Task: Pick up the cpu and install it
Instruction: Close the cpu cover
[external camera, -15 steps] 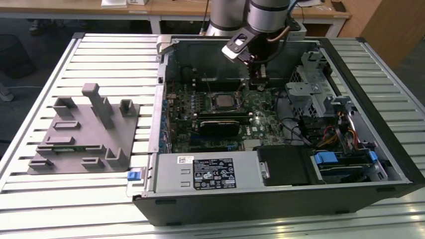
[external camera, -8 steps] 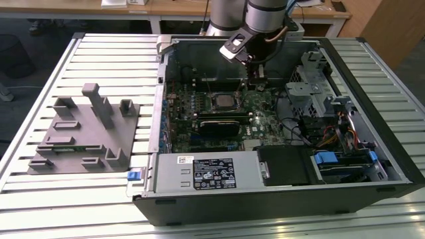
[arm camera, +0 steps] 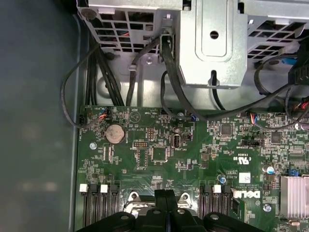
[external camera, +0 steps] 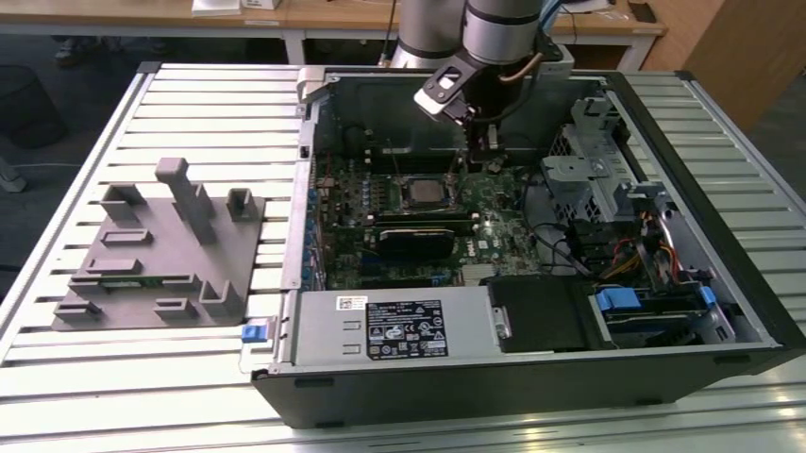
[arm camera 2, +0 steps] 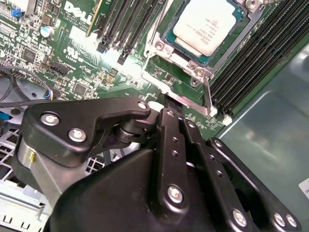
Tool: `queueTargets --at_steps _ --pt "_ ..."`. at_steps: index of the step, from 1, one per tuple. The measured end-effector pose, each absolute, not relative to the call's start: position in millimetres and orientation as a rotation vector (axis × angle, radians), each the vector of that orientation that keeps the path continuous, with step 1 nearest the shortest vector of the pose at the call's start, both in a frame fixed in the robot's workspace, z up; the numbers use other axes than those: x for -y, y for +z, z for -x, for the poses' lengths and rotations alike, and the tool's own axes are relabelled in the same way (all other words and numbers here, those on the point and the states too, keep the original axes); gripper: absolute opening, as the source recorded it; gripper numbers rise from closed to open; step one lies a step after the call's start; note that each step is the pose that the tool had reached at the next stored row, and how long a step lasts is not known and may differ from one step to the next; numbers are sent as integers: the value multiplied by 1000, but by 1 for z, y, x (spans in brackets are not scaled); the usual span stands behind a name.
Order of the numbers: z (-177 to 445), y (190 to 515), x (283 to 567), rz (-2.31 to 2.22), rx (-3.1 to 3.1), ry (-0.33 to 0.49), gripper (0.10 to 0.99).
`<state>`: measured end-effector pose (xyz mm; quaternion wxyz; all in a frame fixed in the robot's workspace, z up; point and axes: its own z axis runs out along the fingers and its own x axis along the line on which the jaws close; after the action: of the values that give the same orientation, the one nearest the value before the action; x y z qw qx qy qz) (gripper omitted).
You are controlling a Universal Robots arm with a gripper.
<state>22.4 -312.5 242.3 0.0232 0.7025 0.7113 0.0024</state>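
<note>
Cpu (external camera: 422,192) sits socketed mid-frame in the exterior view; gripper (external camera: 489,156) just upper right, jaws closed empty, seemingly latching: press steadily

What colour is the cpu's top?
Pale silver; the cpu shows best in the second wrist view.

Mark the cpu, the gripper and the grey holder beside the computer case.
cpu (arm camera 2: 211,25): second wrist view, centre of its silvery top.
gripper (arm camera: 166,193): first wrist view, seam where its fingertips meet.
grey holder (external camera: 164,250): exterior view, flat base plate.
</note>
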Motion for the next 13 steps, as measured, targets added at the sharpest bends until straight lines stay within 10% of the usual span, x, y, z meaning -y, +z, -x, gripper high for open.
queueTargets --at_steps 13 --pt "-9 238 313 -2175 -2202 7 106"
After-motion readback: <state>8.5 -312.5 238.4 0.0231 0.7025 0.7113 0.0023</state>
